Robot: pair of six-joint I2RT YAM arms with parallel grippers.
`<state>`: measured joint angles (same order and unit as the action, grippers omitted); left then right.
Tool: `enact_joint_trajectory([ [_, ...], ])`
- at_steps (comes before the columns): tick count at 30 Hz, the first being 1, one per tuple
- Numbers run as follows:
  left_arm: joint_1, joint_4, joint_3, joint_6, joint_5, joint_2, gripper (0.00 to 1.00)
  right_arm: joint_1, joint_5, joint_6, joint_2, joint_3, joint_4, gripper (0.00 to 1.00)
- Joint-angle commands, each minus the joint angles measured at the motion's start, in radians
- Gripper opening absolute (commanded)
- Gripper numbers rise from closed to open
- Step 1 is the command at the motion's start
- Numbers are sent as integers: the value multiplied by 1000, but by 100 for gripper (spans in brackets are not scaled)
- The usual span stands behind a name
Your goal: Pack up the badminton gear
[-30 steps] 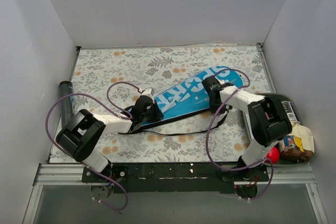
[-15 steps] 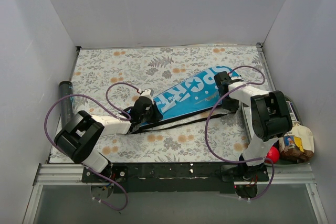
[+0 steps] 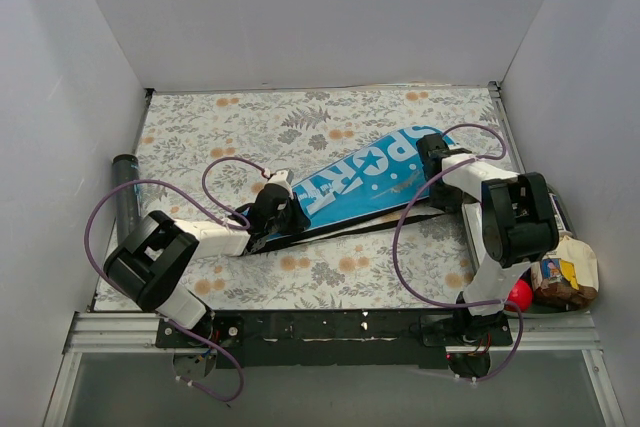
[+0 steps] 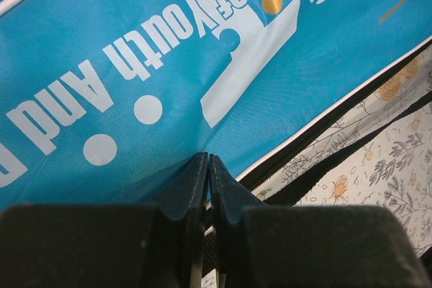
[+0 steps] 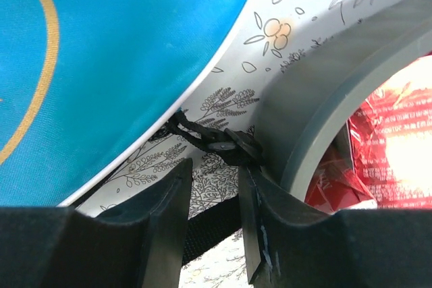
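Observation:
The long blue "SPORT" cover (image 3: 360, 182) lies diagonally on the flowered cloth, and its black strap (image 3: 370, 227) trails along its near side. My left gripper (image 3: 272, 209) is shut on the cover's narrow end; in the left wrist view its jaws (image 4: 208, 161) pinch the blue fabric (image 4: 202, 52) at the zip edge. My right gripper (image 3: 437, 159) is at the cover's wide end, open (image 5: 214, 170), with the black zip pull (image 5: 233, 143) just beyond its tips. The black tube (image 3: 125, 192) lies at the far left. Rackets and shuttlecocks are out of view.
A grey tray (image 3: 470, 232) at the right edge holds food packets and a can (image 3: 565, 272); its rim (image 5: 324, 112) and a red packet (image 5: 391, 146) are right beside my right fingers. A red ball (image 3: 519, 294) sits by the right arm's base. White walls enclose the table.
My right gripper has moved a little further toward the wide end of the cover by the tray. The strap has pulled straighter. My left gripper has kept its hold.

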<state>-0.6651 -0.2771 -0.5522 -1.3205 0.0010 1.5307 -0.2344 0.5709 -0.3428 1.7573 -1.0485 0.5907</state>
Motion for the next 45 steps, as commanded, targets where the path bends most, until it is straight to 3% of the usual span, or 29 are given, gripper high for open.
enact_joint_trajectory([
  [1,-4,32,6,27,-13,3,6,21,-166,65,8,42,-95,43],
  [15,-4,24,8,24,-2,17,6,21,-321,82,-25,107,-132,44],
  [25,-4,36,-2,33,-4,19,6,18,-247,33,-24,114,-114,41],
  [31,-4,23,3,32,-2,28,6,18,-80,-82,-103,165,-65,41],
  [39,-4,10,0,27,28,42,5,-45,-213,-62,-228,188,-66,42],
  [45,-4,12,3,26,34,33,5,-75,-233,-51,-197,168,-75,43],
])
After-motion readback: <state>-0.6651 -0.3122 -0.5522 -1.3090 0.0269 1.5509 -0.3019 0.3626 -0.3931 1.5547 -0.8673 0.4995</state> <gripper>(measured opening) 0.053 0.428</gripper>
